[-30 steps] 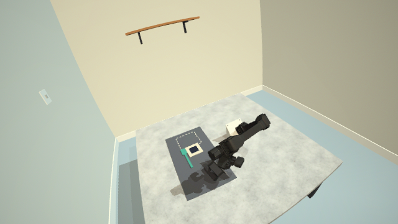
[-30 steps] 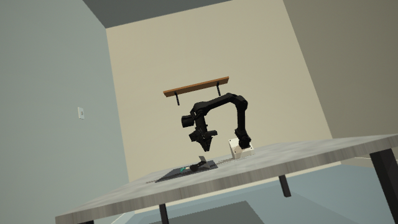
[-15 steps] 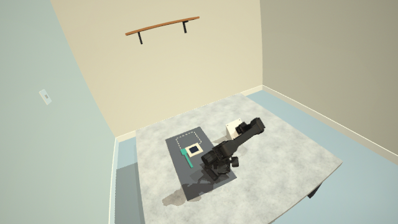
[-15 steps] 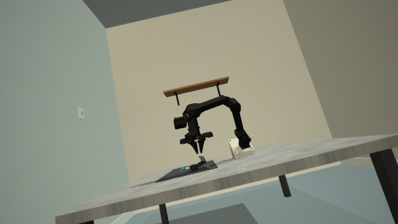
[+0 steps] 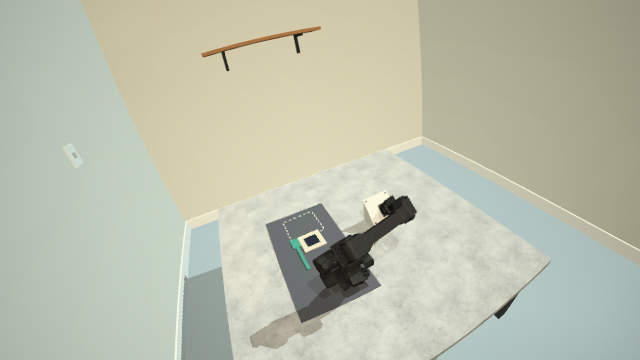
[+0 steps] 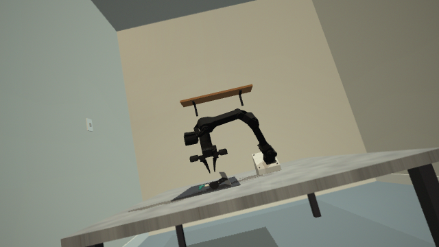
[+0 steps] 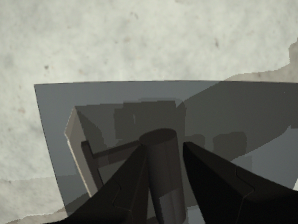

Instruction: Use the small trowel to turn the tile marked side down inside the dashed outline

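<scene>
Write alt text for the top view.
A black robot arm reaches over a dark mat on a mottled table. On the mat, a cream tile shows its dark square mark, with a dashed outline nearby and a teal tool alongside.

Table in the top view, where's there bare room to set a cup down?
Likeliest: the table patch between the white block and the right-hand edge. The strip left of the mat is narrower. Crowded: tile beside the teal handled piece, and under the tool.
</scene>
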Robot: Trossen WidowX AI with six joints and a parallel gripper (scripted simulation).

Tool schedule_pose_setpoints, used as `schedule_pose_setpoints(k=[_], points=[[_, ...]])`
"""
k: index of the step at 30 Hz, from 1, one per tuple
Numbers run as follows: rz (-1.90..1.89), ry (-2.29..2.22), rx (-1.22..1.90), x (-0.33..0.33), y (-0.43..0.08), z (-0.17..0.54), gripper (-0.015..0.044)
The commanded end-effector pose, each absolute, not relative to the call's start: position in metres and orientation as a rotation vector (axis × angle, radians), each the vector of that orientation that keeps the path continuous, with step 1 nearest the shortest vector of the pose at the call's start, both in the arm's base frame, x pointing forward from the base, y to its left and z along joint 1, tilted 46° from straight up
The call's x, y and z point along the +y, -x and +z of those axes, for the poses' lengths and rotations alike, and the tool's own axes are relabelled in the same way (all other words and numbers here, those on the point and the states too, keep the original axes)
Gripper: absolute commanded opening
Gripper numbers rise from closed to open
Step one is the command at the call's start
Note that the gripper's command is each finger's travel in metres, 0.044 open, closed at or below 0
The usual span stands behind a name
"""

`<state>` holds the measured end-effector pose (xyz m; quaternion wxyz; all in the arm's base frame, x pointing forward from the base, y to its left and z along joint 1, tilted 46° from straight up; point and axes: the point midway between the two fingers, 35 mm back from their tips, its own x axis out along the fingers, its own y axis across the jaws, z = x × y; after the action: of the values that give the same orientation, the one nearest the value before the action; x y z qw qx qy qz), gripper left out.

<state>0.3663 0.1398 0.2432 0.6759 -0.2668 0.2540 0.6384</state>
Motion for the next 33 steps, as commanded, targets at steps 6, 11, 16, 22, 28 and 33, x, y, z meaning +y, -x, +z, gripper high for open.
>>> schedule_pose_setpoints(k=[6, 11, 16, 22, 28, 33], points=[[1.476, 0.691, 0.496, 0.142, -0.375, 0.242, 0.0100], [1.476, 0.691, 0.496, 0.143, -0.372, 0.241, 0.0100], [1.476, 0.691, 0.496, 0.146, -0.366, 0.238, 0.0100], [1.476, 0.691, 0.496, 0.148, -0.358, 0.235, 0.0100], [1.477, 0.690, 0.496, 0.151, -0.350, 0.231, 0.0100], [1.477, 0.690, 0.496, 0.153, -0.343, 0.227, 0.0100]])
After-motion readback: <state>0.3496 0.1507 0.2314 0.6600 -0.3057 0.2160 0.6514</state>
